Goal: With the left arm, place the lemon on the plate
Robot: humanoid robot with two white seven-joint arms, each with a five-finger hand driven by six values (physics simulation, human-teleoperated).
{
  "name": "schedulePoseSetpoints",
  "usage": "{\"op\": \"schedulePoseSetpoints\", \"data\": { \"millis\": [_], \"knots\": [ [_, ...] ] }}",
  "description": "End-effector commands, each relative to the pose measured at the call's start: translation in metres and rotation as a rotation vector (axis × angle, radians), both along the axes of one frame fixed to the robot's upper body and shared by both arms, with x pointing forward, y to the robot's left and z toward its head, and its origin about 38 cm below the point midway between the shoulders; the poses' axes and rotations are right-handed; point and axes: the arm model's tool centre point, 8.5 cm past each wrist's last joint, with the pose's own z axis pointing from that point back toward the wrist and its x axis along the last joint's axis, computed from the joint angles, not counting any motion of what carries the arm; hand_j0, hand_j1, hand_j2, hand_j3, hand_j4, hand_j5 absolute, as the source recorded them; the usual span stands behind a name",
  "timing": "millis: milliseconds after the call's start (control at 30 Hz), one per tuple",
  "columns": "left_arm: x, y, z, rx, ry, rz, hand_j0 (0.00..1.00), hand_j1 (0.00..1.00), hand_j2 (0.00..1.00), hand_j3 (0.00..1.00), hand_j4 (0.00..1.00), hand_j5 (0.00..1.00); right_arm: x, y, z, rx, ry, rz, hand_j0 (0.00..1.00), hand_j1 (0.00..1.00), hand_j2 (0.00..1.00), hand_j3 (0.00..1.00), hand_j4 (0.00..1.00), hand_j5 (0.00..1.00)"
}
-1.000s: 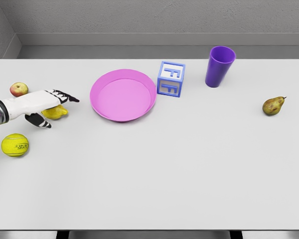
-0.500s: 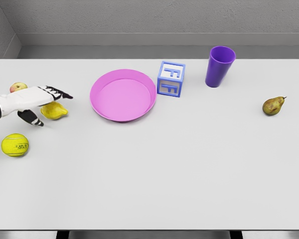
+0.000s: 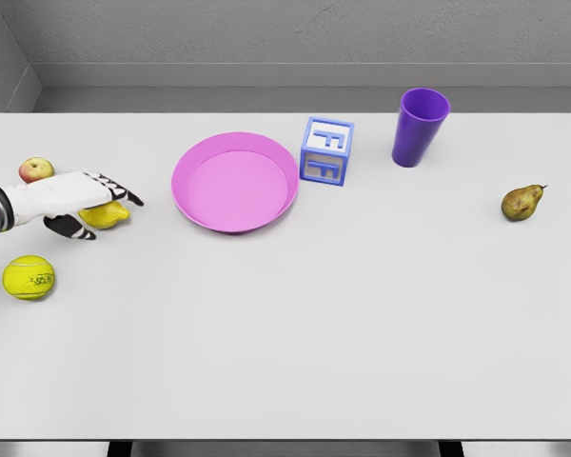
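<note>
A pale grey counter (image 3: 295, 324) runs wide under a grey wall, its things scattered towards the far edge; at its left end the lemon (image 3: 109, 215) lies flat on the surface, partly hidden beneath the left hand (image 3: 76, 202), whose white arm comes in from the picture's left edge; the hand lies directly over the fruit, fingers (image 3: 119, 188) stretched out above it and pointing right, the thumb dropped to the near side, so the hand looks spread around the lemon and not clearly closed on it; the lemon's long axis runs roughly left to right, its nub pointing towards the pink plate (image 3: 235, 181), which sits to the right of the hand and a little farther back, apart from it with bare counter between; the carry, as I judge it, goes rightward along that axis; a small apple (image 3: 36, 170) sits just behind the wrist and a tennis ball (image 3: 29, 277) nearer the front, both apart from the lemon; no right arm shows
</note>
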Motion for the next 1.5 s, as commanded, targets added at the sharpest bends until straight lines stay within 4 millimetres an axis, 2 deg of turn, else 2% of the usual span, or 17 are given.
{"op": "schedulePoseSetpoints", "data": {
  "millis": [0, 67, 167, 267, 333, 467, 533, 733, 900, 1000, 1200, 1467],
  "knots": [
    [0.000, 0.002, -0.001, 0.000, 0.004, 0.004, 0.83, 0.83, 0.83, 0.83, 0.83, 0.83, 0.000, 0.000, 0.000, 0.000, 0.000, -0.001, 1.00, 1.00, 1.00, 1.00, 1.00, 1.00],
    [0.000, 0.003, -0.001, -0.001, 0.005, 0.008, 0.83, 0.83, 0.83, 0.83, 0.83, 0.83, 0.000, 0.000, 0.000, 0.000, 0.000, -0.001, 1.00, 1.00, 1.00, 1.00, 1.00, 1.00],
    [0.000, 0.004, -0.001, 0.005, 0.006, 0.009, 0.74, 0.74, 0.74, 0.74, 0.74, 0.74, 0.000, 0.000, 0.000, 0.000, 0.000, 0.000, 1.00, 1.00, 1.00, 1.00, 1.00, 1.00],
    [-0.001, 0.007, 0.000, 0.012, 0.007, 0.013, 0.71, 0.71, 0.71, 0.71, 0.71, 0.71, 0.000, 0.000, 0.000, 0.000, 0.000, 0.000, 1.00, 1.00, 1.00, 1.00, 1.00, 1.00],
    [-0.001, 0.009, 0.001, 0.014, 0.006, 0.016, 0.64, 0.64, 0.64, 0.64, 0.64, 0.64, 0.000, 0.000, 0.000, 0.000, 0.000, -0.001, 1.00, 1.00, 1.00, 1.00, 1.00, 1.00],
    [-0.001, 0.011, 0.002, 0.016, 0.004, 0.019, 0.61, 0.61, 0.61, 0.61, 0.61, 0.61, 0.000, 0.000, 0.000, 0.000, 0.000, 0.000, 1.00, 1.00, 1.00, 1.00, 1.00, 1.00],
    [-0.002, 0.011, 0.002, 0.019, 0.006, 0.017, 0.57, 0.57, 0.57, 0.57, 0.57, 0.57, 0.000, 0.000, 0.000, 0.000, 0.000, -0.001, 1.00, 1.00, 1.00, 1.00, 1.00, 1.00],
    [-0.002, 0.008, 0.004, 0.012, 0.000, 0.009, 0.55, 0.55, 0.55, 0.55, 0.55, 0.55, 0.000, 0.000, 0.000, 0.000, 0.000, 0.000, 1.00, 1.00, 1.00, 1.00, 1.00, 1.00],
    [-0.001, 0.005, 0.012, 0.003, -0.022, 0.000, 0.55, 0.55, 0.55, 0.55, 0.55, 0.55, 0.000, 0.000, 0.000, 0.000, 0.000, 0.000, 1.00, 1.00, 1.00, 1.00, 1.00, 1.00],
    [0.004, -0.001, 0.027, -0.001, -0.059, -0.017, 0.55, 0.55, 0.55, 0.55, 0.55, 0.55, 0.000, 0.000, 0.000, 0.000, 0.000, -0.001, 1.00, 1.00, 1.00, 1.00, 1.00, 1.00],
    [0.006, -0.002, 0.031, -0.007, -0.069, -0.020, 0.53, 0.53, 0.53, 0.53, 0.53, 0.53, 0.000, 0.000, 0.000, 0.000, 0.000, 0.000, 1.00, 1.00, 1.00, 1.00, 1.00, 1.00],
    [0.009, -0.019, 0.040, -0.035, -0.099, -0.052, 0.53, 0.53, 0.53, 0.53, 0.53, 0.53, 0.000, 0.000, 0.000, 0.000, 0.000, 0.000, 1.00, 1.00, 1.00, 1.00, 1.00, 1.00]
  ]
}}
